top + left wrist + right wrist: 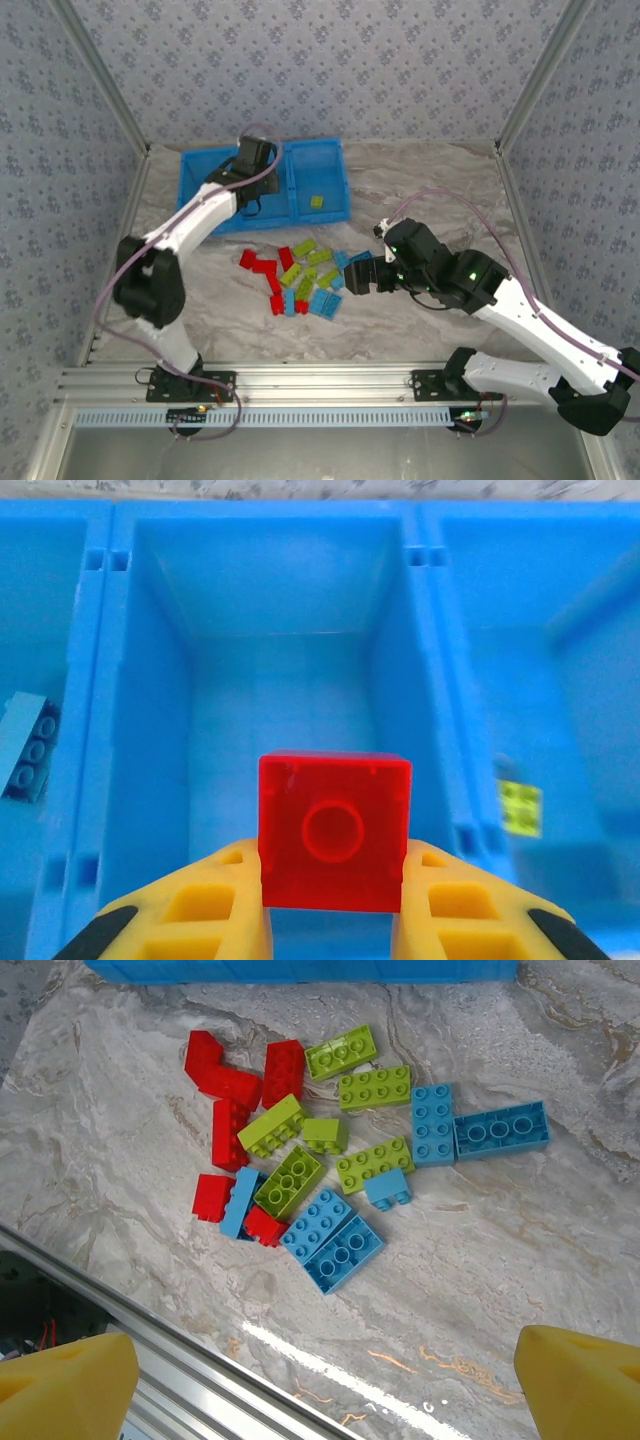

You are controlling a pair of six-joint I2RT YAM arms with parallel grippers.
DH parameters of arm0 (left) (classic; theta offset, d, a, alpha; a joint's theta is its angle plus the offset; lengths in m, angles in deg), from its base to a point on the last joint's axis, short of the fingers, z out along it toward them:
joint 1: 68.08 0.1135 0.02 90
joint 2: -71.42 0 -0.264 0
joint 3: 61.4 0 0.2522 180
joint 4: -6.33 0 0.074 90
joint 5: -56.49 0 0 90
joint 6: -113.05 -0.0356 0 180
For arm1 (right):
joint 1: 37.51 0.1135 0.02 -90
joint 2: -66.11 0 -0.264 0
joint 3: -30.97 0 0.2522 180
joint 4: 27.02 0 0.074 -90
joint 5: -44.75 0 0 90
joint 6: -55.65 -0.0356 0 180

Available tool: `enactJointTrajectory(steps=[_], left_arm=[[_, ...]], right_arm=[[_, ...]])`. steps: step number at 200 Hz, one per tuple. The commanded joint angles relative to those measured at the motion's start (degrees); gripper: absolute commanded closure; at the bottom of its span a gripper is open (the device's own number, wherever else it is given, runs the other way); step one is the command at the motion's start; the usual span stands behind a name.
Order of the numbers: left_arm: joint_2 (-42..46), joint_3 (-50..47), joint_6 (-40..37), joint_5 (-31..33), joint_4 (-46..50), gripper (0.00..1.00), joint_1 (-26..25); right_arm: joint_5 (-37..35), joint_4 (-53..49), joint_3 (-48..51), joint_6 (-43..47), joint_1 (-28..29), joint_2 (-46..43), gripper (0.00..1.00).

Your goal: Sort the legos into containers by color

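We see our left gripper (pixel 250 160) over the middle compartment of the blue tray (pixel 325 168), whose right compartment holds one lime brick (pixel 317 202). Our right gripper (pixel 358 276) hangs just beside the pile (pixel 300 277) of red, lime and blue bricks on the table (pixel 430 180).

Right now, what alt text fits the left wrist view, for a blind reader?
The left end effector holds a red brick between yellow fingers over the middle compartment of a blue tray. A blue brick lies in the left compartment, a green brick in the right.
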State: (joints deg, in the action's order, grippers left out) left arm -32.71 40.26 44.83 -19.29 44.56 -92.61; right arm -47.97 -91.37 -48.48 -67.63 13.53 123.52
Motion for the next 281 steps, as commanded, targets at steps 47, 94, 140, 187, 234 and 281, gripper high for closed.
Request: enactJointTrajectory(steps=[47, 94, 140, 187, 234, 281], left_arm=[[-5.16, 9.62, -0.04, -2.0, 5.43, 0.55, 1.86], [11.17, -1.33, 2.5, -7.11, 5.22, 0.55, -2.16], [17.15, -7.83, -6.42, -14.59, 4.46, 0.54, -19.33], [1.76, -0.61, -15.98, -14.26, 6.57, 0.52, -29.48], [-13.04, 9.76, -20.98, -15.98, 8.17, 0.41, -29.7], [-20.74, 13.57, -22.59, -14.58, 9.37, 0.4, -29.39]], right_arm=[[-1.21, 1.25, -1.02, -0.84, 0.54, 1.06, 0.01], [-3.61, 1.99, 0.2, -1.38, 0.44, 1.5, 0.0], [-10.07, -0.65, 2.22, -4.71, -1.77, -4.22, 0.0], [-13.41, -4.84, 6.14, -7.95, -3.15, -16.33, 0.0], [-12.17, -8.77, 7.77, -9.44, -3.19, -21.68, 0.0], [-12.14, -9.2, 8.21, -9.46, -3.19, -22.87, 0.01]])
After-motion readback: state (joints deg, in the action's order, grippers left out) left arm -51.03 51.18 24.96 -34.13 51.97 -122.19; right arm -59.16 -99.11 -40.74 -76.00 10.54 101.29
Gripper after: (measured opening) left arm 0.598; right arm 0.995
